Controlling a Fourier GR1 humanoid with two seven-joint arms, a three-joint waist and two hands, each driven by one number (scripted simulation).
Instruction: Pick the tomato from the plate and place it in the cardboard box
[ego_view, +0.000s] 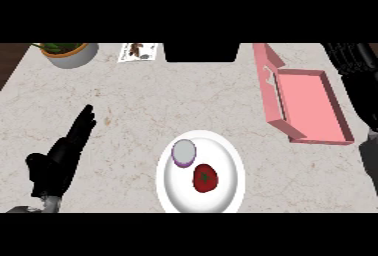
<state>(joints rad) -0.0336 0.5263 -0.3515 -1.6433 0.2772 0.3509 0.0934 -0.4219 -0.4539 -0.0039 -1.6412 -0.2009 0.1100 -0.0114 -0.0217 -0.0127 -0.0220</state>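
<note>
tomato (206, 178): red and round, a little taller than wide, with a dark green stem mark on top; it lies on the lower right part of the white plate (184, 197), well apart from the box.
handling: probably light, smooth-skinned and a bit slippery, soft enough to bruise; best taken from above round its widest middle, thumb on 1 side and fingers on the other.
plate neighbour: 1 pale slice with a purple rim (184, 152), just up and left of the tomato, seemingly not touching it.
box (310, 107): pink, its lid swung open on the left side, up and right of the plate.
left hand (68, 150): at lower left, fingers straight and close together, holding nothing.
right hand (356, 65): a dark shape along the right edge beside the box; open or closed cannot be told.
far edge: a potted plant (70, 54) and a small card (138, 51).
step: tomato not yet picked up.
</note>
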